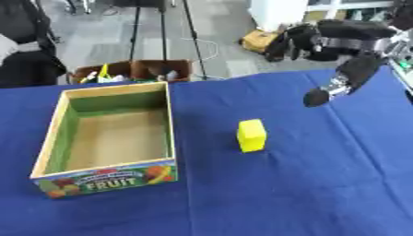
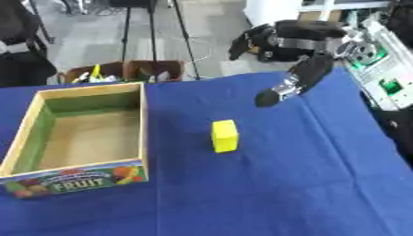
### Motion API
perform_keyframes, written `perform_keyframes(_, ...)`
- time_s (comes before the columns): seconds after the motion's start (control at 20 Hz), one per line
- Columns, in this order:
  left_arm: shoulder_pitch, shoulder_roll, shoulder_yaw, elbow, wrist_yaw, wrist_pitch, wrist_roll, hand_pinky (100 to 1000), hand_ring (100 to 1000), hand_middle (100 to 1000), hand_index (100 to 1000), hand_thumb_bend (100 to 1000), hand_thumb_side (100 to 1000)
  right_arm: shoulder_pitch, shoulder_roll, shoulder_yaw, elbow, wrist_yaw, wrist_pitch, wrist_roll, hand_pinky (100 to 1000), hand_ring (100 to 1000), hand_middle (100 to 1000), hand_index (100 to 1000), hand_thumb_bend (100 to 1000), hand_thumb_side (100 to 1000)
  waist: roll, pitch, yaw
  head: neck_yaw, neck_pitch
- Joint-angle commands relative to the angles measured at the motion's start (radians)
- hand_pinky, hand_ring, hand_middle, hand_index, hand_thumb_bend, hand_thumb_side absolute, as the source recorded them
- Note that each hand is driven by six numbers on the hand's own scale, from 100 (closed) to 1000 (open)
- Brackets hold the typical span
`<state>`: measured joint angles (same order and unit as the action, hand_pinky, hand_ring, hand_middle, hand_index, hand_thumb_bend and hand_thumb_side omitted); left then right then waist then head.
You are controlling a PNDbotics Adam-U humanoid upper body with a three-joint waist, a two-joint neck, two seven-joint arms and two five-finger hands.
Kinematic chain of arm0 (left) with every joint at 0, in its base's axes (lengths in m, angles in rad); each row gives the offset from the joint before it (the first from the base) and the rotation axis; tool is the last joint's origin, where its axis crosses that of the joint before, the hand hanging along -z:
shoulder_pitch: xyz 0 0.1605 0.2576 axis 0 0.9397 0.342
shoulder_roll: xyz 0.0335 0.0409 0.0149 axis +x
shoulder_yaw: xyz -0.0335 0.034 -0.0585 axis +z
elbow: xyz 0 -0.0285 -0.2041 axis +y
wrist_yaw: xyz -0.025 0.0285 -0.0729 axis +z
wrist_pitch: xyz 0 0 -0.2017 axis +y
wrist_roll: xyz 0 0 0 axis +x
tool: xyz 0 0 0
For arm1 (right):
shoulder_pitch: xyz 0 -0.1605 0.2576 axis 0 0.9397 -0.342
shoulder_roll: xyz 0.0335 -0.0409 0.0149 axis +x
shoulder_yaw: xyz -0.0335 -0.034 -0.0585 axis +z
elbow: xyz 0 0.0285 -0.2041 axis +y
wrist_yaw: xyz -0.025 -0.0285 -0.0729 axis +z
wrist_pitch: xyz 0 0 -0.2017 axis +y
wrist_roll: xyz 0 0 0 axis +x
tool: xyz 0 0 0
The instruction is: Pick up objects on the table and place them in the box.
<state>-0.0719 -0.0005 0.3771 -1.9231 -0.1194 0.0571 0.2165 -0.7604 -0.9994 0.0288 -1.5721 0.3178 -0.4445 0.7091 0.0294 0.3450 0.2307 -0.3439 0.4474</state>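
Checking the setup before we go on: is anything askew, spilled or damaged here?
Nothing stands out. The yellow block stands upright on the blue cloth, apart from the box, which sits flat and holds nothing. The right hand hangs above the cloth, touching nothing.

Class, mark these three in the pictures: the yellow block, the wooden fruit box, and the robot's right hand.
yellow block (image 1: 251,135), left eye view, its front face.
wooden fruit box (image 1: 106,181), left eye view, its printed front wall.
right hand (image 2: 300,78), right eye view, its black fingers, pointing down.
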Motion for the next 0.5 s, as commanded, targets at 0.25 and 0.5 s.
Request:
perform_keyframes(0.25, -0.002, 0.012, -0.009, -0.01, 0.003, 0.0, -0.009, 282, 417, 419, 557, 223, 657, -0.086, 0.086, 0.076, 0.061, 0.302, -0.056, 0.026, 632, 100, 849, 872, 605, 988, 0.004, -0.027, 0.011, -0.035, -0.01)
perform_keyframes(0.5, 0.0, 0.011, -0.012, -0.008, 0.006, -0.001, -0.013, 283, 418, 420, 557, 222, 657, -0.108, 0.22, 0.162, 0.181, 0.803, -0.085, -0.24, 630, 100, 859, 875, 571, 994, 0.01, -0.031, 0.014, -0.053, -0.016)
